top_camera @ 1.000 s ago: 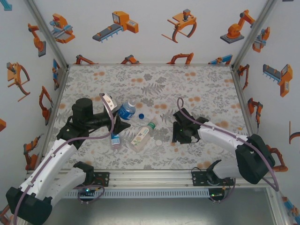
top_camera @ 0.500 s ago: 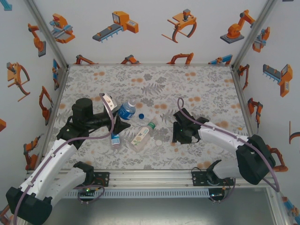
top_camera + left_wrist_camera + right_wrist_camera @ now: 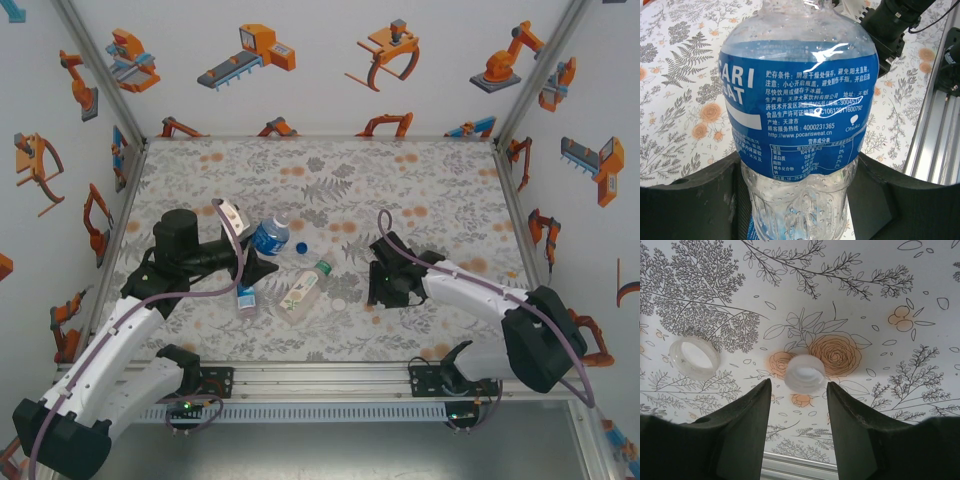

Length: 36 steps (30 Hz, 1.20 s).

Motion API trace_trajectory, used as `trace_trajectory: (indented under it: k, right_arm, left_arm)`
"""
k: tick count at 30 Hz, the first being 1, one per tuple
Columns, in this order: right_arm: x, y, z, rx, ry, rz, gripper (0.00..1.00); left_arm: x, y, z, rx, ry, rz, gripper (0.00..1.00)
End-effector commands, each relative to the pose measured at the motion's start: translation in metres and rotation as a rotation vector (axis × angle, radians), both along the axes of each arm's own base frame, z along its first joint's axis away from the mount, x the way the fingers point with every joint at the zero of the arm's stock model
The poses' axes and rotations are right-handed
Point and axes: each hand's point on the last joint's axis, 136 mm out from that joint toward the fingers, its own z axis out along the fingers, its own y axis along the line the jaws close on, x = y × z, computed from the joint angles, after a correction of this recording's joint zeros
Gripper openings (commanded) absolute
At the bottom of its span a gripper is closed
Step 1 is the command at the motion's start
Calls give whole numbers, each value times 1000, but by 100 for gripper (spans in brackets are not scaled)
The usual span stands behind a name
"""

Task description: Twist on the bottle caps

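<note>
Clear plastic with a blue label printed in white: this bottle (image 3: 795,90) is clamped at its ribbed base between the left gripper's (image 3: 799,170) two dark fingers. Its long axis runs straight away from the wrist, and the neck end points toward the far side of the table. The wide bottle (image 3: 300,291) (pale label, green neck ring) lies on its side just right of the left gripper, neck aimed at the far right corner.

The right gripper (image 3: 799,384) stands partly open over the floral table (image 3: 865,300), with a white cap (image 3: 805,373) lying flat at its fingertips. A sliver of table shows between the cap and the left finger. A second white cap (image 3: 694,357) lies hollow side up, left of that finger and apart from it. The blue cap (image 3: 300,247) sits just beyond the wide bottle, nearer the left gripper.
</note>
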Motion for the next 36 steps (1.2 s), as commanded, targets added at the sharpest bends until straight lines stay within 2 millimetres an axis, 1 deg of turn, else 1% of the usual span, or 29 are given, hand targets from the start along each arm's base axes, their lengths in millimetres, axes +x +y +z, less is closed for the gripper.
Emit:
trace_trajectory:
  k: [1, 8, 13, 25, 36]
  right_arm:
    - [-2, -4, -9, -15, 17, -14, 47]
    - [-1, -3, -10, -17, 20, -12, 46]
    - [3, -1, -1, -4, -2, -11, 47]
    - [11, 5, 15, -9, -12, 12, 46]
    - [9, 5, 2, -15, 12, 15, 47]
  left_arm:
    - [-4, -2, 12, -14, -38, -31, 0]
    - [-4, -2, 12, -14, -38, -30, 0]
    - [-4, -2, 11, -13, -37, -31, 0]
    - [-3, -3, 11, -12, -37, -31, 0]
    - [-3, -3, 11, -13, -37, -32, 0]
